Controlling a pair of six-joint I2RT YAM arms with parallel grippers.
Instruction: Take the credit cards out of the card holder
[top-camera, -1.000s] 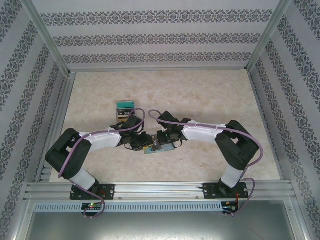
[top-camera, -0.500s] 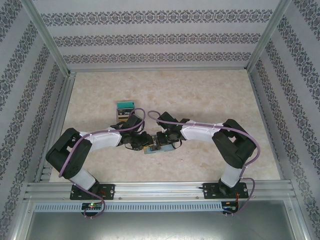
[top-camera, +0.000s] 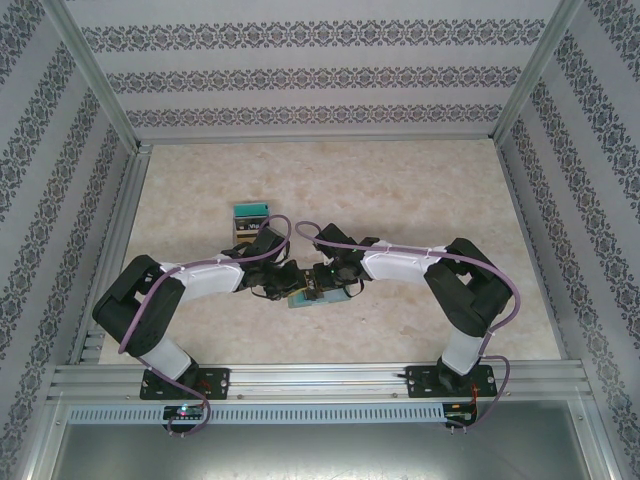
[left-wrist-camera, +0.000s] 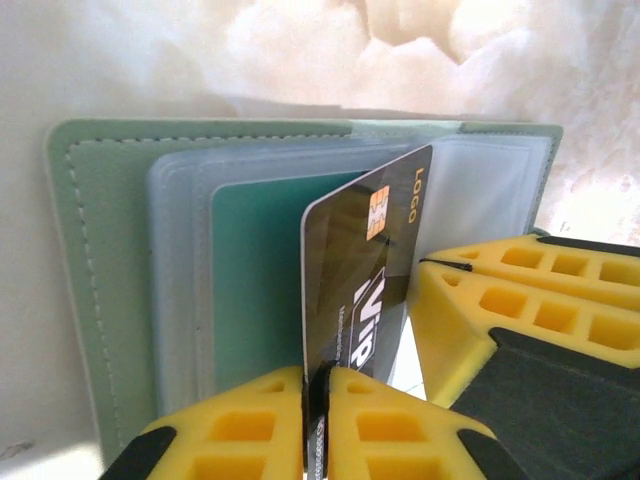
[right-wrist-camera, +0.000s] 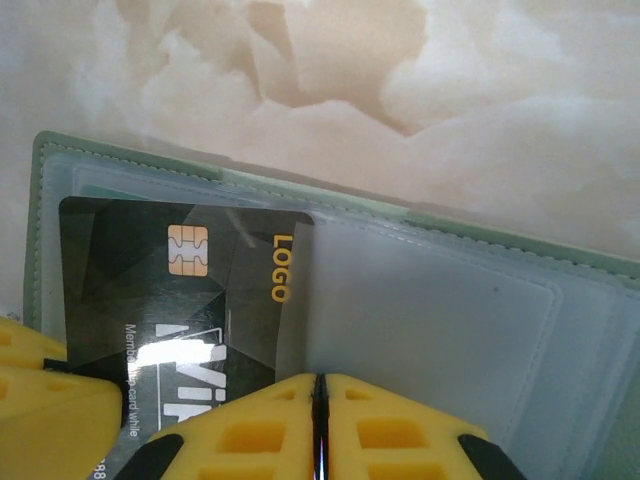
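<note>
Holder (left-wrist-camera: 90, 260) lies open on the surface (top-camera: 400, 190), a bit toward 6 o'clock from the middle, with both arms meeting over it. Left fingers (left-wrist-camera: 345, 412) pinch the edge of a dark VIP card (left-wrist-camera: 355, 260), tilted up off the holder. A teal card (left-wrist-camera: 255, 280) sits in a pocket at its 9 o'clock. Right fingers (right-wrist-camera: 350, 425) are pressed together on the holder's clear pocket. Loose cards (top-camera: 250, 218) lie at the holder's 10 o'clock.
</note>
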